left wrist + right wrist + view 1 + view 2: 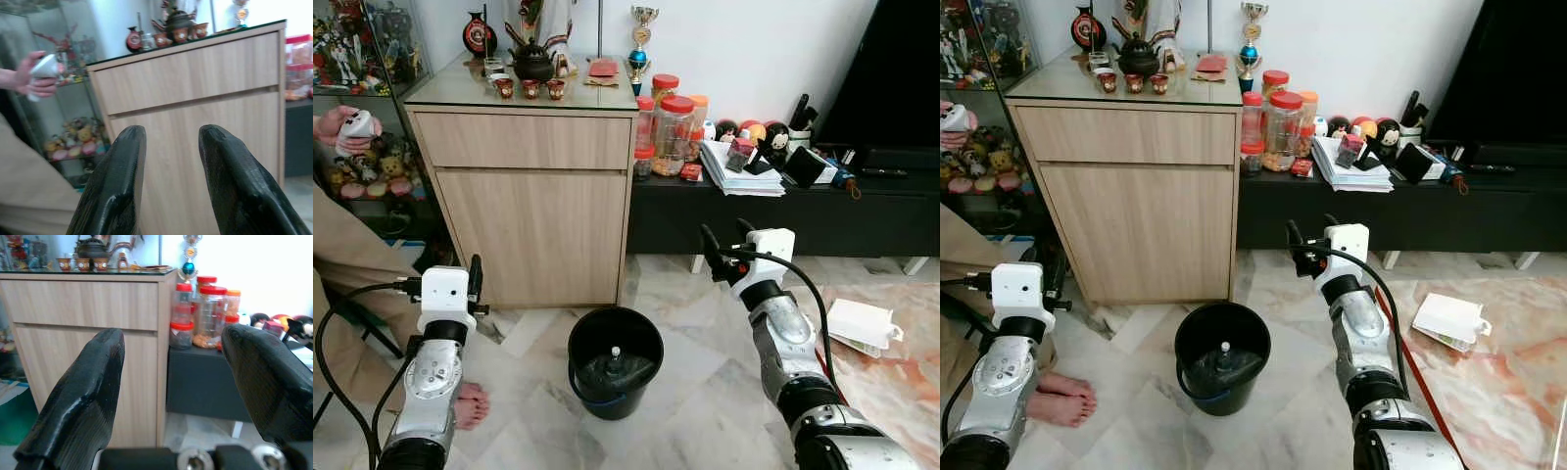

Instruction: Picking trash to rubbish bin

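Left eye view: black rubbish bin [615, 360] on floor btwn my arms, plastic bottle [615, 364] inside. White paper bag [863, 324] on table, well apart to my right. Left gripper [168, 161] narrowly parted, empty; right gripper [171, 382] spread wide, empty.

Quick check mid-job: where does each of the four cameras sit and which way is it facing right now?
Left eye, head: down at bin, both arms showing.
Right eye, head: same scene; bin again.
Left wrist: along left gripper, open, toward wooden cabinet.
Right wrist: along right gripper, open, toward jars.
Both wrist views share the cabinet.
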`<state>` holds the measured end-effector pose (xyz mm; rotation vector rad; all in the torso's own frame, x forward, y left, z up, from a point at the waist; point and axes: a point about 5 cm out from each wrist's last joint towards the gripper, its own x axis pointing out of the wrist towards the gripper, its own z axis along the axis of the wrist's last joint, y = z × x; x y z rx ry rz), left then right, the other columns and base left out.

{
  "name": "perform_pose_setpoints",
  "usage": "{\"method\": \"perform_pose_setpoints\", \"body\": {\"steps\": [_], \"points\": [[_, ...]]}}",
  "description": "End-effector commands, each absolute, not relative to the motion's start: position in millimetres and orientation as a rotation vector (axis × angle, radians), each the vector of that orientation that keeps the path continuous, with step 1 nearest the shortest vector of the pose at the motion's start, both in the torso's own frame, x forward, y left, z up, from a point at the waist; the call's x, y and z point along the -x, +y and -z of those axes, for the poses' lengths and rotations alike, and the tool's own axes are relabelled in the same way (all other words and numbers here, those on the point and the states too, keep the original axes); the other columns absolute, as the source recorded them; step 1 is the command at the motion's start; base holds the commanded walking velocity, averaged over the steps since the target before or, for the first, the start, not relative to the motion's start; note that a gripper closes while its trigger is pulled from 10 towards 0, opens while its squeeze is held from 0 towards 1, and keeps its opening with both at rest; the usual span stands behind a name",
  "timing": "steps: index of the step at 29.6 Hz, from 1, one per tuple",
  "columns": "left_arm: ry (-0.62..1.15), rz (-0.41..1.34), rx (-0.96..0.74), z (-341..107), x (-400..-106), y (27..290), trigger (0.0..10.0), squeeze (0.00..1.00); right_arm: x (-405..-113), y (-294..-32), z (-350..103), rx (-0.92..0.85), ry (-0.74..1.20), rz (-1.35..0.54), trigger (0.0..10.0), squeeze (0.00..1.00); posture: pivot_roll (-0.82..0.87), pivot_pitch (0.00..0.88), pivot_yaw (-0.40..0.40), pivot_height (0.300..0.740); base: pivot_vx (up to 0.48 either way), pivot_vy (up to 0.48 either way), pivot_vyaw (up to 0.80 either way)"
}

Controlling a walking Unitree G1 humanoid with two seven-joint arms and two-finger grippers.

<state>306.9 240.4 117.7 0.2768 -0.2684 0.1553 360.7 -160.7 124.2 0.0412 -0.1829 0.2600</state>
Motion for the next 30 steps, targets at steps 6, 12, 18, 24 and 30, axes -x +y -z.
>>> {"method": "perform_pose_setpoints", "body": {"steps": [6, 12, 18, 24, 30], "points": [[-0.226, -0.159, -0.268, -109.9, -305.8, 240.0, 10.0, 0.00, -357.8, -165.4, -115.6, -0.046, -0.143, -0.235, 10.0, 0.00, 0.06, 0.000, -0.078, 0.740, 0.000, 0.000, -0.79], [-0.219, -0.157, -0.293, -109.4, -306.3, 240.8, 10.0, 0.00, -357.1, -164.2, -113.7, -0.047, -0.137, -0.234, 10.0, 0.00, 0.06, 0.000, -0.075, 0.740, 0.000, -0.079, -0.79], [-0.218, -0.157, -0.294, -109.5, -307.4, 240.2, 10.0, 0.00, -356.8, -162.4, -113.3, -0.048, -0.137, -0.239, 10.0, 0.00, 0.06, 0.000, -0.074, 0.740, 0.000, -0.474, -0.79], [-0.223, -0.158, -0.291, -110.6, -307.8, 239.4, 10.0, 0.00, -356.5, -160.9, -113.1, -0.050, -0.138, -0.245, 10.0, 0.00, 0.06, 0.000, -0.077, 0.740, 0.000, -0.435, -0.79], [-0.230, -0.167, -0.286, -111.5, -307.0, 240.0, 10.0, 0.00, -355.9, -157.5, -111.8, -0.054, -0.136, -0.254, 10.0, 0.00, 0.06, 0.000, -0.079, 0.740, 0.000, -0.061, -0.79]]}}
